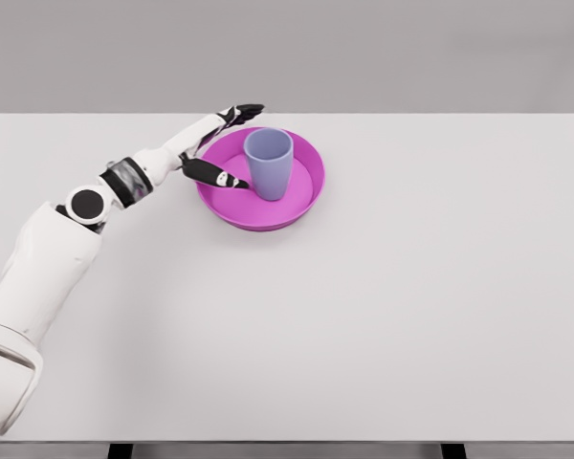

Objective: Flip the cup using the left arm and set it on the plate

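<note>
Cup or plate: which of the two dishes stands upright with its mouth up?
The blue-grey cup, tall and narrow, stands mouth up on the shallow magenta plate. The open left hand is beside it.

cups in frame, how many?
1. The cup stands upright, mouth up, on the pink plate, right beside the open left hand. Nothing on the table could hide another.

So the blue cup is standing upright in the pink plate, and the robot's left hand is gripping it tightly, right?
Not quite. The head view shows the blue cup upright in the pink plate, but the left hand is not gripping it: its fingers are spread open beside the cup, apart from it.
</note>
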Robot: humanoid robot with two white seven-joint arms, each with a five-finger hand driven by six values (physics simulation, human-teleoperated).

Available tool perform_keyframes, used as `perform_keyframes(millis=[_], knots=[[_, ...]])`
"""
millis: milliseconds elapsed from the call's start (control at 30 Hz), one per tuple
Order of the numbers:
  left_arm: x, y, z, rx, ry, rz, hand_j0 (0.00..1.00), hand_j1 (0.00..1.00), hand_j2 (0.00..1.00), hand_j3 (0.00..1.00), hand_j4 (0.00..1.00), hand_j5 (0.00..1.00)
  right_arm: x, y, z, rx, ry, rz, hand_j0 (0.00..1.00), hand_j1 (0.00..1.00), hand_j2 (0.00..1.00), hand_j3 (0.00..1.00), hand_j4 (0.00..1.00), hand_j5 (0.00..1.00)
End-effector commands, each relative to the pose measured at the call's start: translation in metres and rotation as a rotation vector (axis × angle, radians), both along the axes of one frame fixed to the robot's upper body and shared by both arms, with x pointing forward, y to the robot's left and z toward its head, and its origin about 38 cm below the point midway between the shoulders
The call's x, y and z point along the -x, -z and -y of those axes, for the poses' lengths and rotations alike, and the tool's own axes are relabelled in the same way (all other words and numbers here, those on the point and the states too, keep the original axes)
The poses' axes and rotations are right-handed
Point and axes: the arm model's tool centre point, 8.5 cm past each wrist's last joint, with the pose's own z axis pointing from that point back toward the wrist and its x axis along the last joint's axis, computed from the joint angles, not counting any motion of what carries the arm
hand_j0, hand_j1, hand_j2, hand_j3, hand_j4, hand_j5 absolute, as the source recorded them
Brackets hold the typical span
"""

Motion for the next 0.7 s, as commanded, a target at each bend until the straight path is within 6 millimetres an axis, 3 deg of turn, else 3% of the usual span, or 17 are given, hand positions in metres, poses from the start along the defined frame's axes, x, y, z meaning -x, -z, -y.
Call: perform_keyframes(millis=[0,33,100,233,333,400,667], knots=[[-0.001,-0.001,-0.003,0.006,-0.008,0.000,1.00,1.00,1.00,1.00,1.00,1.00,0.000,0.000,0.000,0.000,0.000,0.000,1.00,1.00,1.00,1.00,1.00,1.00],[-0.001,-0.002,-0.005,0.005,-0.011,0.001,1.00,1.00,1.00,1.00,1.00,1.00,0.000,0.000,0.000,0.000,0.000,0.000,1.00,1.00,1.00,1.00,1.00,1.00],[-0.002,-0.006,-0.028,-0.025,-0.037,0.011,1.00,1.00,1.00,1.00,1.00,1.00,0.000,0.000,0.000,0.000,0.000,0.000,1.00,1.00,1.00,1.00,1.00,1.00],[-0.003,-0.013,-0.033,-0.030,-0.042,0.026,1.00,1.00,1.00,1.00,1.00,1.00,0.000,0.000,0.000,0.000,0.000,0.000,1.00,1.00,1.00,1.00,1.00,1.00],[-0.002,-0.030,-0.067,-0.035,-0.083,0.067,1.00,1.00,1.00,1.00,1.00,1.00,0.000,0.000,0.000,0.000,0.000,0.000,1.00,1.00,1.00,1.00,1.00,1.00],[-0.001,-0.037,-0.078,-0.024,-0.103,0.083,1.00,1.00,1.00,1.00,1.00,1.00,0.000,0.000,0.000,0.000,0.000,0.000,1.00,1.00,1.00,1.00,1.00,1.00],[0.010,-0.051,-0.146,-0.080,-0.205,0.104,1.00,1.00,1.00,1.00,1.00,1.00,0.000,0.000,0.000,0.000,0.000,0.000,1.00,1.00,1.00,1.00,1.00,1.00]])
